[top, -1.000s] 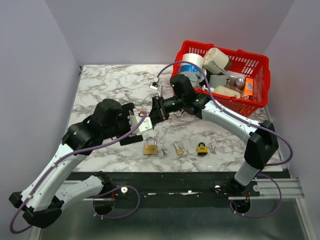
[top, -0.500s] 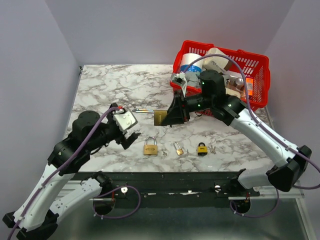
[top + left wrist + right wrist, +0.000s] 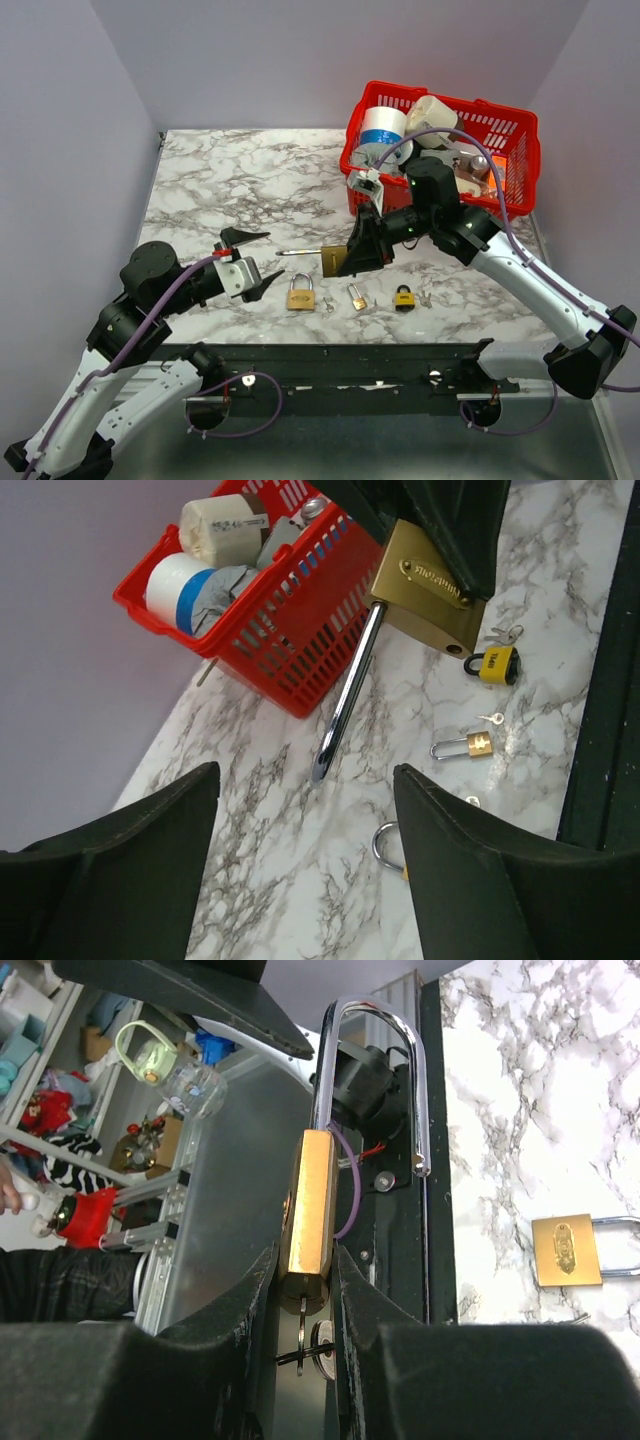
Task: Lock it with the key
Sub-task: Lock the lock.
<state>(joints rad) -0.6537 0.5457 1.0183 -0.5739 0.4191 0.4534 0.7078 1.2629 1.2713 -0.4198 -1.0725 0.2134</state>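
Note:
My right gripper (image 3: pixel 357 250) is shut on a large brass padlock (image 3: pixel 334 261) and holds it above the table, its long steel shackle (image 3: pixel 297 251) pointing left. In the right wrist view the padlock body (image 3: pixel 308 1210) sits between my fingers, a key (image 3: pixel 309 1332) with a ring sticks in its bottom, and one leg of the shackle (image 3: pixel 420 1165) ends free beside the body. My left gripper (image 3: pixel 250 262) is open and empty, left of the shackle tip and apart from it. The left wrist view shows the padlock (image 3: pixel 425 585) ahead.
Three smaller padlocks lie near the front edge: a brass one (image 3: pixel 301 293), a small brass one (image 3: pixel 357 297) and a yellow-black one (image 3: pixel 404 297), with small keys beside them. A red basket (image 3: pixel 527 160) of tape rolls and oddments stands at the back right.
My left gripper has risen and turned, still open but starting to close. My right gripper has carried the padlock nearer and slightly right.

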